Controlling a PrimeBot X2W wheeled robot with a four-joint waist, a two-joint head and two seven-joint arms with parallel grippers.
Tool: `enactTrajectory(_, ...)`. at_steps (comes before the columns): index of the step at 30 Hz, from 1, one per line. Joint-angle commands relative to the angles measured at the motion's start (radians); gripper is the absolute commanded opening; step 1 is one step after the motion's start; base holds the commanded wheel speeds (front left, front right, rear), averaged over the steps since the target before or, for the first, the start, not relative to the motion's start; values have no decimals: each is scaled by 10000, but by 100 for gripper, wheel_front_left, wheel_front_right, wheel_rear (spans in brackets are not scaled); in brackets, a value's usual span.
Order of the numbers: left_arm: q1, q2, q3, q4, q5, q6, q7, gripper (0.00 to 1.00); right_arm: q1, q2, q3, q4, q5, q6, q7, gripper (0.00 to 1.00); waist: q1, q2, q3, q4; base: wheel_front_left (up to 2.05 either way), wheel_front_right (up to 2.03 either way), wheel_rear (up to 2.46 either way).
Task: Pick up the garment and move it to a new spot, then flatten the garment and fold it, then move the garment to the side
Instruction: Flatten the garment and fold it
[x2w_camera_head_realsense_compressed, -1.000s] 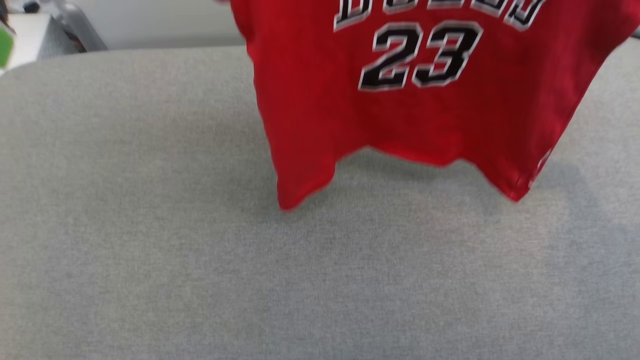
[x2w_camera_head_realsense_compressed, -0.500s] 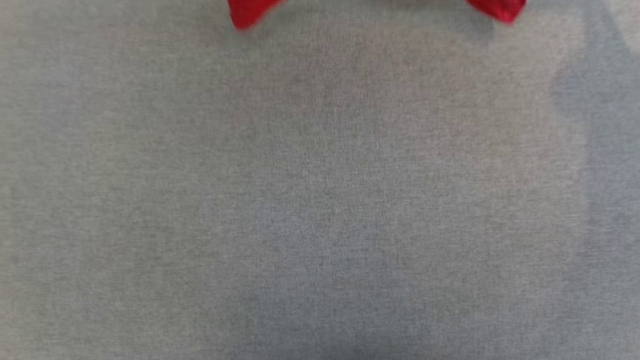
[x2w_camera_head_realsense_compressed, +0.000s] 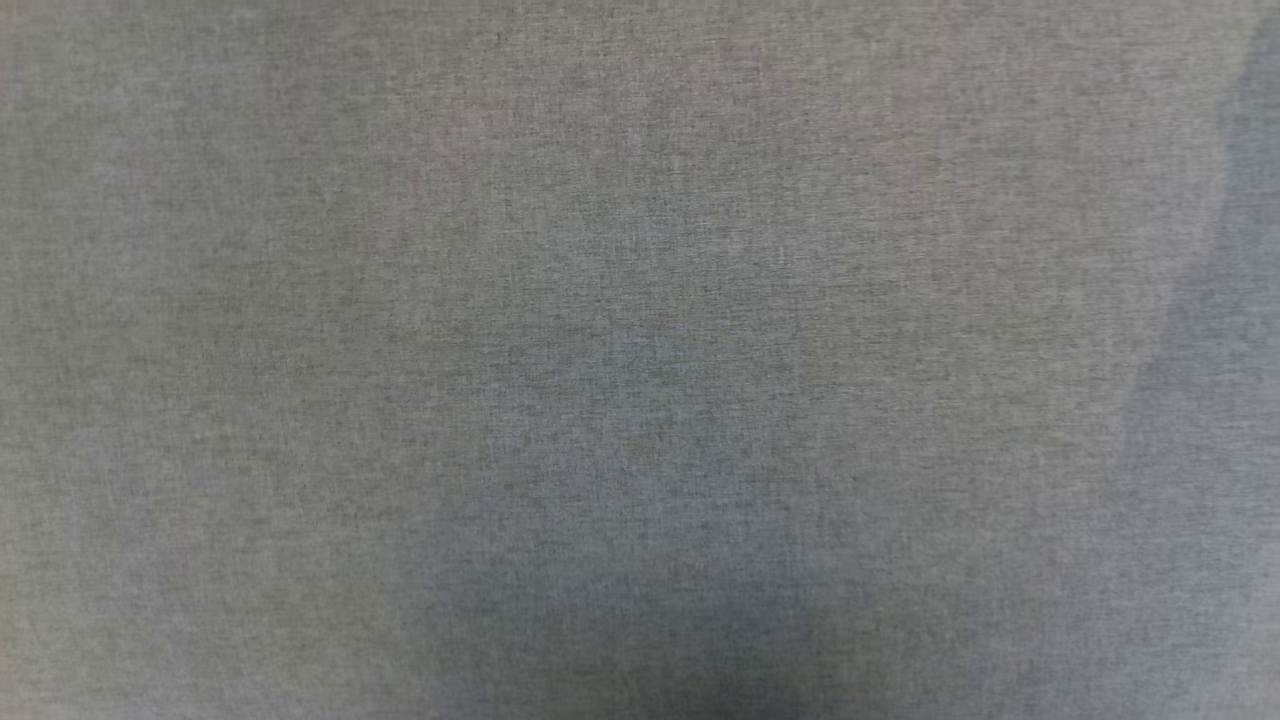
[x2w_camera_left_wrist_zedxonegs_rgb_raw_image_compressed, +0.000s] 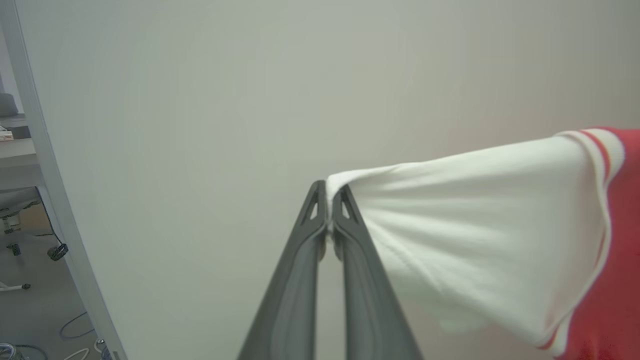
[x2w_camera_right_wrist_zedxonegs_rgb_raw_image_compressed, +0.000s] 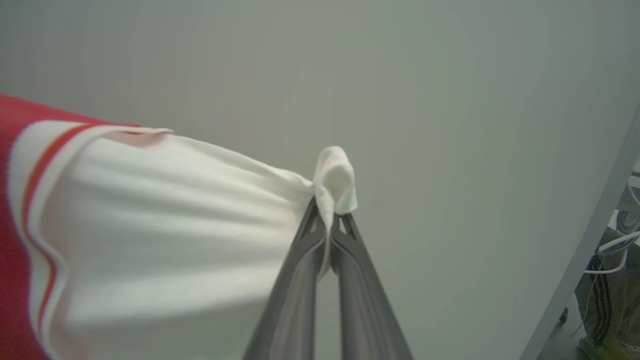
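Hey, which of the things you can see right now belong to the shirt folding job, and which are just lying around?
Job: garment, pinched at its sleeves by left gripper and right gripper; grey work surface.
Lying about: floor cables; striped dark clothing.

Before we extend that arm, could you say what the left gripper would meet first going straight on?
The left gripper, pinching the garment's white sleeve, points at a plain pale wall; its distance is unclear.

One garment (x2w_camera_left_wrist_zedxonegs_rgb_raw_image_compressed: 475, 250), two pairs of jaws, one surface (x2w_camera_head_realsense_compressed: 640, 300)
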Motion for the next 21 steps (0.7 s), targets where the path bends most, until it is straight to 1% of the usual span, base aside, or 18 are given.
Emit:
enactTrajectory(1,-26,97,32,262,-84,15,-192,0,-109,-119,-100,137,-133,-98,-328,0,-3,0,126,121,0,0,0)
enactTrajectory(5,244,-231,-35,622,-479,-53,-887,0,-8,-25,-132,304,-151,-98,-856,0,-3,0,186,232,0,0,0)
enactTrajectory(8,653,-410,-242,803,-691,-81,-1253,0,257,31,-28,336,-74,-98,-1015,0,-3,0,215,286,0,0,0)
enactTrajectory(12,1507,-640,-568,899,-1072,-95,-1628,0,993,94,269,265,124,-98,-1100,0,-3,0,96,346,0,0,0)
enactTrajectory(15,2423,-795,-921,838,-1462,-98,-1813,0,1859,83,397,-5,406,-98,-1119,0,-3,0,-158,425,0,0,0)
enactTrajectory(21,4354,-1023,-1624,818,-2114,-100,-2007,0,4229,-106,706,-788,1013,-98,-1124,0,-3,0,-959,560,0,0,0)
